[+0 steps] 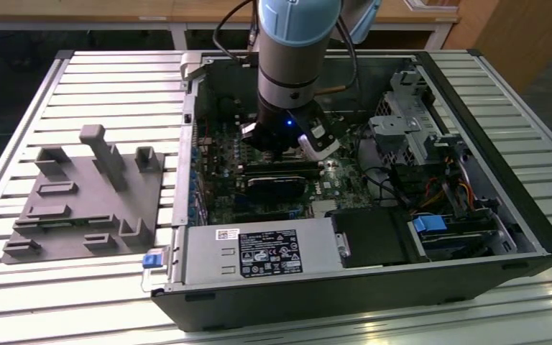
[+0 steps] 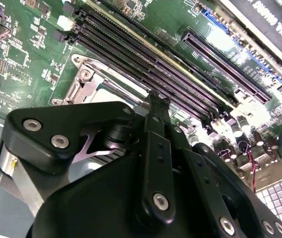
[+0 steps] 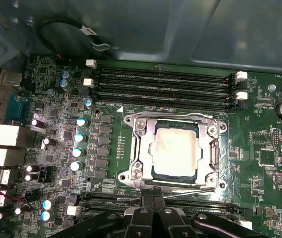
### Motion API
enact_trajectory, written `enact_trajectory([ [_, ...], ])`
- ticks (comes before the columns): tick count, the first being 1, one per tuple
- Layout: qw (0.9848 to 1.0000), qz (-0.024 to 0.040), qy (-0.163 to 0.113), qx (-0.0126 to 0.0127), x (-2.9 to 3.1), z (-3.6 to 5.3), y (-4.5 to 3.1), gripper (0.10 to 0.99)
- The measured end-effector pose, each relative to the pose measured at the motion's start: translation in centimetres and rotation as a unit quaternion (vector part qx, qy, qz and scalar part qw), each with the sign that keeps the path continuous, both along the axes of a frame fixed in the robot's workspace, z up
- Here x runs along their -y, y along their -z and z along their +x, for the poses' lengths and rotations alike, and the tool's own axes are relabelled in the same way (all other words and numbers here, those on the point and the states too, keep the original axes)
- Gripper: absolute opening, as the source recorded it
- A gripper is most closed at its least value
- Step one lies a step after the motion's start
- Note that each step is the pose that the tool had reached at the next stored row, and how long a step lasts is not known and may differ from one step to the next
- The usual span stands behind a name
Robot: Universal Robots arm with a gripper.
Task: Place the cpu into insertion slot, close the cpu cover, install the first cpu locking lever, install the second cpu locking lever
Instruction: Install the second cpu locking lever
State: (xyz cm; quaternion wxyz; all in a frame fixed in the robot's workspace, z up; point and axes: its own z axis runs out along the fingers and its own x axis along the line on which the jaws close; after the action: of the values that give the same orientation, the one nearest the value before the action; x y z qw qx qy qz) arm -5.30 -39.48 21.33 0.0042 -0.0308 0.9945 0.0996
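Gripper (image 3: 153, 206) beside insertion slot (image 3: 131, 148), cpu (image 3: 175, 148) seated inside, cpu cover (image 3: 148, 124) closed

Gripper (image 1: 286, 147) tips lost in the exterior view among dark boards under the arm (image 1: 295, 57), itself cut off by the frame edge. Slot (image 2: 88, 87) in the second wrist view mostly covered by the black gripper body; only one metal corner showing. Fingertips (image 3: 153, 201) in the first wrist view meeting at the near rim of the cover (image 3: 138, 148), gripper body cut off by the edge there. Levers along that frame too thin to tell latched from loose. Case (image 1: 506, 237) near corner fully in view.
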Motion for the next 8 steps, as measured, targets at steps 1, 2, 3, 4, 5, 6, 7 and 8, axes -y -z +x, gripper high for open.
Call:
enact_trajectory([
  [1,1.0,0.0001,0.0,0.0,0.0,0.0,0.0,0.106],
  [2,1.0,0.0003,0.0,0.0,0.0,0.0,0.0,0.106],
  [3,1.0,0.0004,0.0,0.0,0.0,0.0,0.0,0.106],
  [4,1.0,0.0007,0.0,0.0,0.0,0.0,0.0,0.106],
  [5,1.0,0.0012,0.0,0.0,0.01,-0.01,0.0,0.106],
  [6,1.0,0.0018,0.0,0.0,0.02,-0.02,0.01,0.106],
  [7,1.0,0.0024,0.0,0.0,0.05,-0.02,0.03,0.106],
  [8,1.0,0.0034,0.0,0.0,0.1,-0.05,0.07,0.106],
])
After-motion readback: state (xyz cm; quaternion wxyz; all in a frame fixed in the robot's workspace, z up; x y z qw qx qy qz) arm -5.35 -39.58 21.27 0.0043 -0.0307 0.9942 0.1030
